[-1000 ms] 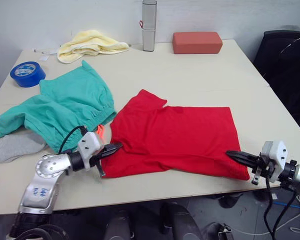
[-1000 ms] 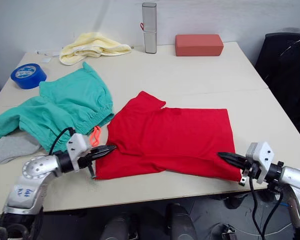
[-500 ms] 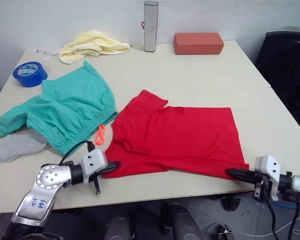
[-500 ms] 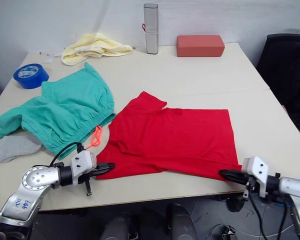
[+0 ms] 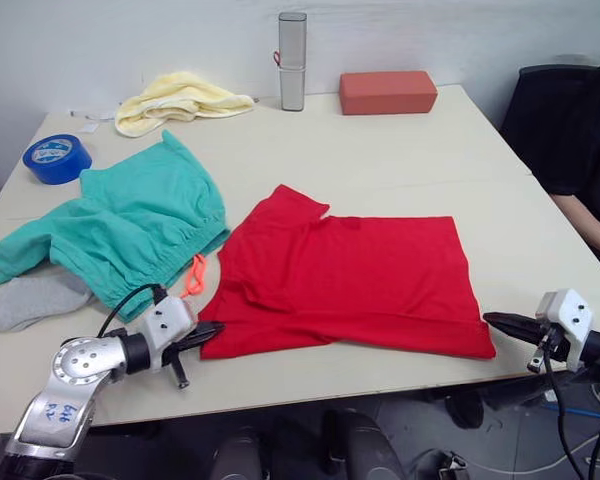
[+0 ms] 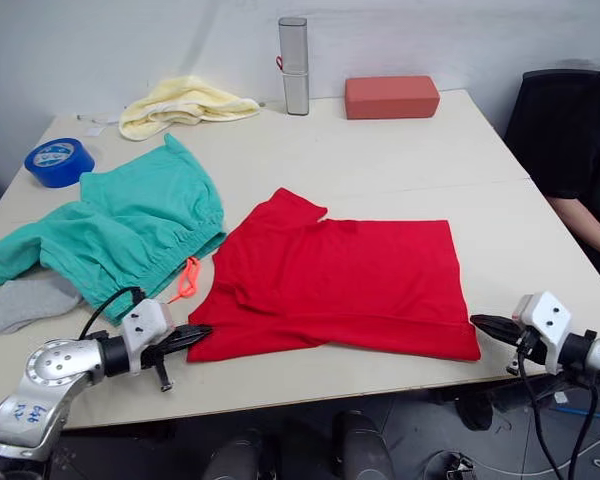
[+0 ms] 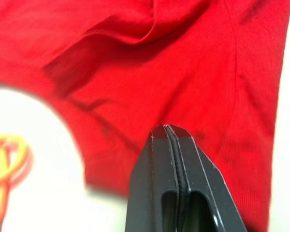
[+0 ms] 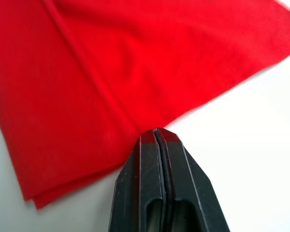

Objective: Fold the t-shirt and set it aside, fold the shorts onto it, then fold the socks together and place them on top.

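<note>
Small blue characters sit on the silver metal left forearm [image 5: 54, 413], behind the left claw [image 5: 212, 331], too small to read; the blue tape roll's label also carries print.

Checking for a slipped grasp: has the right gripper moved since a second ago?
Yes. The right gripper backed off the t-shirt corner it overlapped, now clear beside it, fingers shut.

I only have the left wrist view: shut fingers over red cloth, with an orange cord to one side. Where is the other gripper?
Observer: The right gripper is shut, beside the near right corner of the t-shirt, with nothing between its fingers.
Operator: Are the shorts folded?
Observer: No. The shorts lie spread out to the robot's left of the t-shirt.
Operator: And the socks?
Observer: The socks lie by the table's left edge, partly tucked under the shorts.
</note>
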